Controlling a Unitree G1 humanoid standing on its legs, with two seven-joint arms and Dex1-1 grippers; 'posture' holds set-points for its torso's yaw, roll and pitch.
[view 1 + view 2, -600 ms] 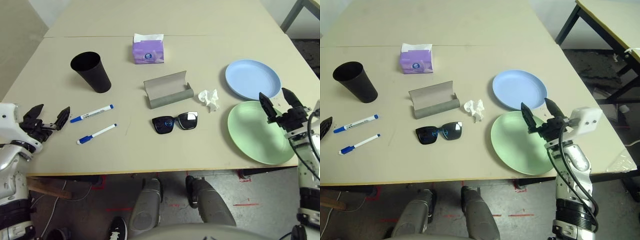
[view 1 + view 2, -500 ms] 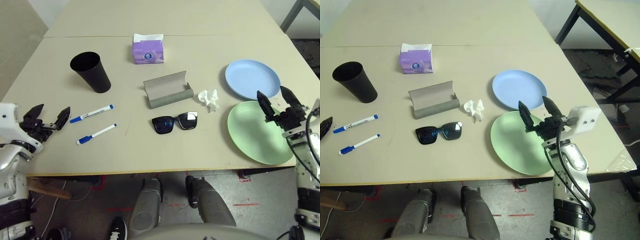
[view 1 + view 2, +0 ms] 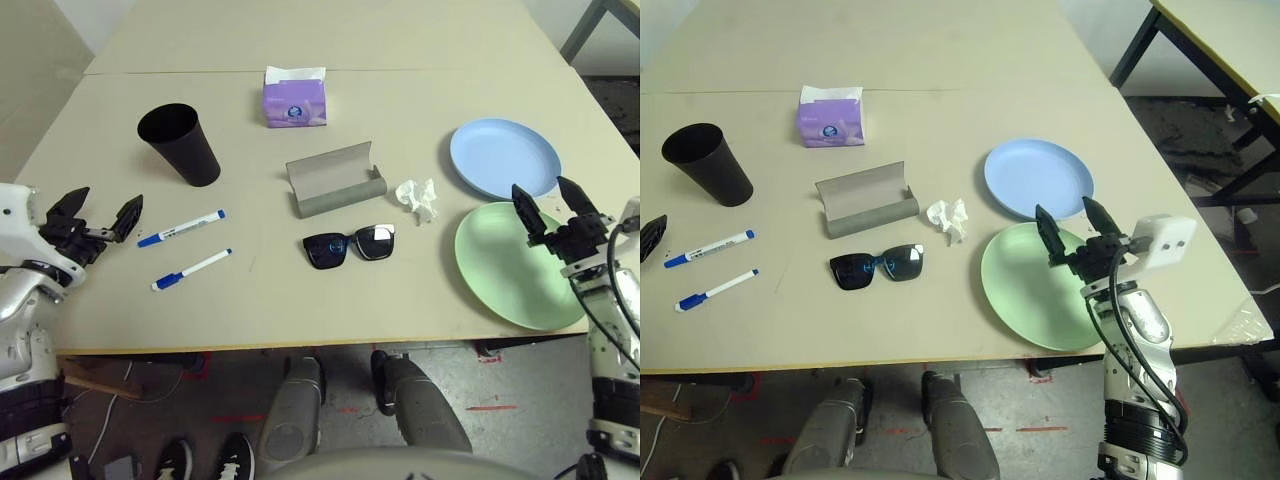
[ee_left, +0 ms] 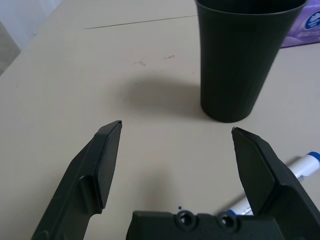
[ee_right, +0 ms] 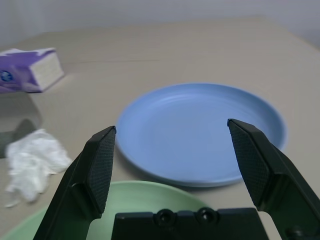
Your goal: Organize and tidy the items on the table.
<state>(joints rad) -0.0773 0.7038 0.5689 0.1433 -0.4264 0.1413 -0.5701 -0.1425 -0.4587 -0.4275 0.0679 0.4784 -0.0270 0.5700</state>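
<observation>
The table point(image 3: 330, 110) has a smooth, matt pale beige top, and on it the black cup point(image 3: 180, 143) at the far left looks like matt plastic, as do the light blue plate point(image 3: 504, 158) and the green plate point(image 3: 515, 264) on the right, both with a soft sheen. The grey glasses case point(image 3: 335, 178) has a dull, felt-like surface, the black sunglasses point(image 3: 351, 244) have glossy reflecting lenses, and the white tissue point(image 3: 419, 198) is crumpled soft paper. The two markers point(image 3: 182, 228) point(image 3: 192, 268) are smooth white plastic with blue caps, the purple tissue box point(image 3: 295, 98) looks like printed film, and both hands point(image 4: 175, 172) point(image 5: 180, 170) have matt black plastic fingers, finely textured on the inner faces.
</observation>
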